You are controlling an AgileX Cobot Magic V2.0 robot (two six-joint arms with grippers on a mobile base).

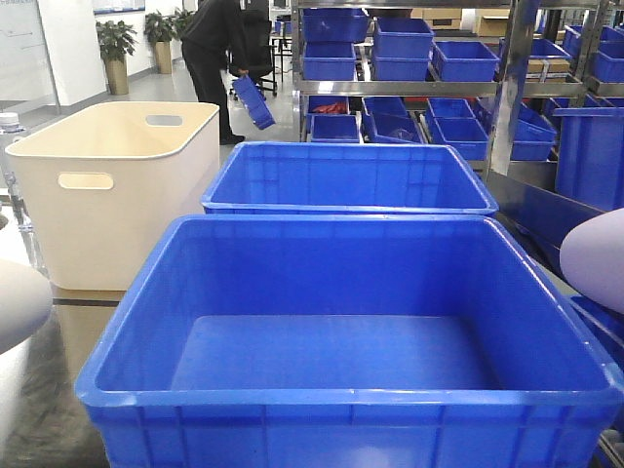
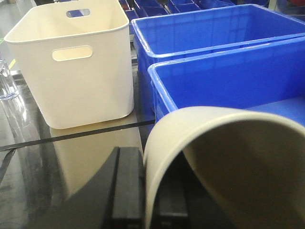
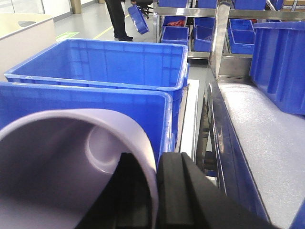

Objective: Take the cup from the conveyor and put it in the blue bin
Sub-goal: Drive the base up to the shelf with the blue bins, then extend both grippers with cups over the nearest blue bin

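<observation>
A cream cup (image 2: 224, 157) fills the lower right of the left wrist view. My left gripper (image 2: 150, 191) is shut on its wall, one finger inside and one outside. A lavender cup (image 3: 57, 162) is pinched the same way by my right gripper (image 3: 156, 191). From the front, the cream cup (image 1: 15, 302) shows at the left edge and the lavender cup (image 1: 597, 258) at the right edge, on either side of the near blue bin (image 1: 322, 263), which holds nothing. That blue bin (image 2: 228, 81) lies ahead of the cream cup, and the blue bin (image 3: 86, 102) stands just behind the lavender one. The conveyor is on the right of the right wrist view.
A second blue bin (image 1: 341, 175) stands behind the near one. A cream tub (image 1: 117, 185) with handle cut-outs sits at the left on a glossy tabletop (image 2: 71, 157). Shelves of small blue bins (image 1: 429, 58), a person (image 1: 214, 49) and a tall blue crate (image 3: 281, 62) lie beyond.
</observation>
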